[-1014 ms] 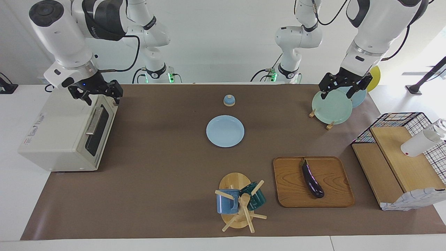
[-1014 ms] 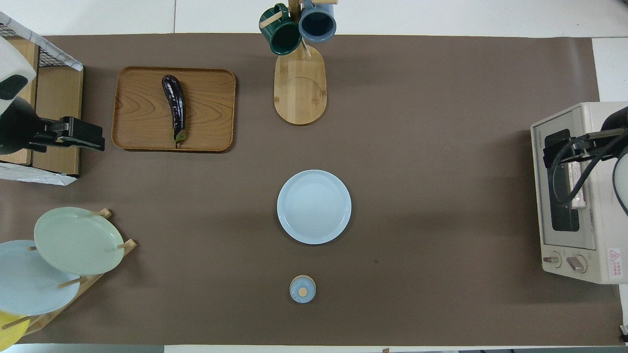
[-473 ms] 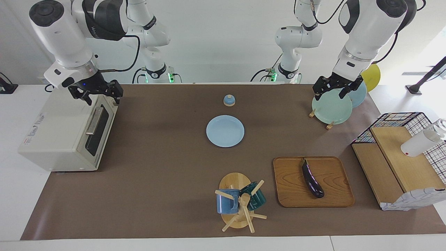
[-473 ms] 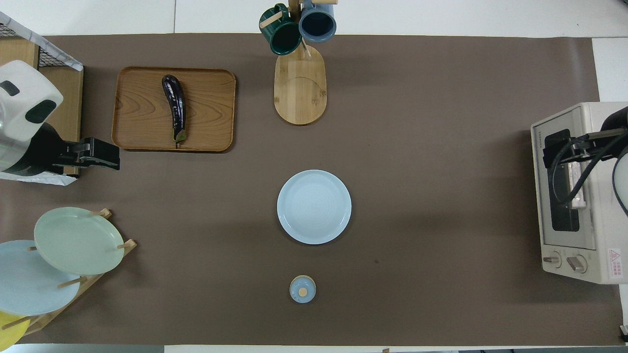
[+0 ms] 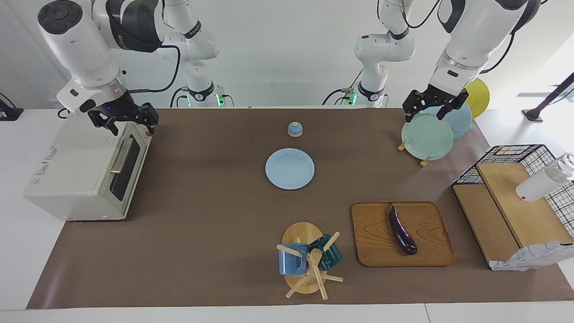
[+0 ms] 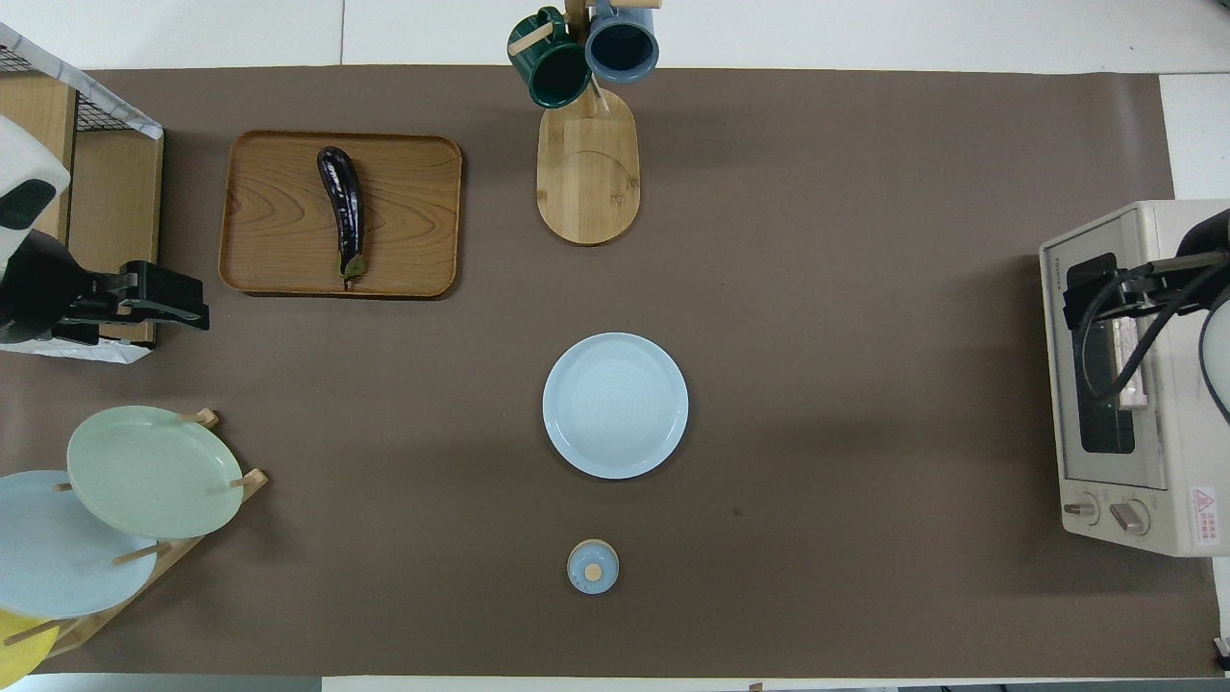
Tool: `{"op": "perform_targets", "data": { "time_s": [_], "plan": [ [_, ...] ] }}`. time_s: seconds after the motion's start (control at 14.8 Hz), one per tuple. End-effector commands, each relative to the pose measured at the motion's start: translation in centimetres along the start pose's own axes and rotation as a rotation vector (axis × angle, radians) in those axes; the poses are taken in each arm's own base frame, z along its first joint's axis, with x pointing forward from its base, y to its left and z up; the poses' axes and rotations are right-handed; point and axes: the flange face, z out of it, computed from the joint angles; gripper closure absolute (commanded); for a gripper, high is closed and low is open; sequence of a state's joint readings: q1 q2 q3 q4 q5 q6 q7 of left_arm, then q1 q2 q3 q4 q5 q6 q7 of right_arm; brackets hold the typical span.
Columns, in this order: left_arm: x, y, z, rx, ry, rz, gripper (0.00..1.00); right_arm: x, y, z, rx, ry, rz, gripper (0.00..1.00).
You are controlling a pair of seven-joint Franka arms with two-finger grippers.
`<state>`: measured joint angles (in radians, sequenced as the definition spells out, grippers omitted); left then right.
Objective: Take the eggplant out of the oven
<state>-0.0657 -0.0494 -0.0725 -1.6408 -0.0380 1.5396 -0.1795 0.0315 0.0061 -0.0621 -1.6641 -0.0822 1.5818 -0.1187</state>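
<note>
Moved: the left gripper point(image 5: 429, 109) has drawn back slightly toward the robots since a second ago, now raised over the plate rack point(image 5: 411, 152) – everything else is unchanged.
Left gripper: fingers spread wide, holding nothing.
Right gripper point(image 5: 123, 119): parked over the oven's point(image 5: 85, 168) top front edge, fingers wide apart, empty; this arm waits.
Eggplant point(image 5: 402, 230): out of the oven – lying on the wooden tray point(image 5: 430, 251), stem pointing to about 11 o'clock in the facing view.
Oven: door closed, at the right arm's end of the table.
Tray: at roughly 4 o'clock from the blue plate point(image 5: 289, 168) in the facing view.
</note>
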Motion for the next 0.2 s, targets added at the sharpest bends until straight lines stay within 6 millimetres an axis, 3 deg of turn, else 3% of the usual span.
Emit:
{"op": "perform_targets", "data": {
  "time_s": [0.0, 0.14],
  "plan": [
    [0.10, 0.11, 0.03, -0.015, -0.006, -0.010, 0.00, -0.52, 0.16, -0.30, 0.034, -0.003, 0.010, 0.00],
    [0.09, 0.19, -0.04, -0.015, -0.005, -0.009, 0.00, -0.52, 0.16, -0.30, 0.034, -0.003, 0.010, 0.00]
  ]
}}
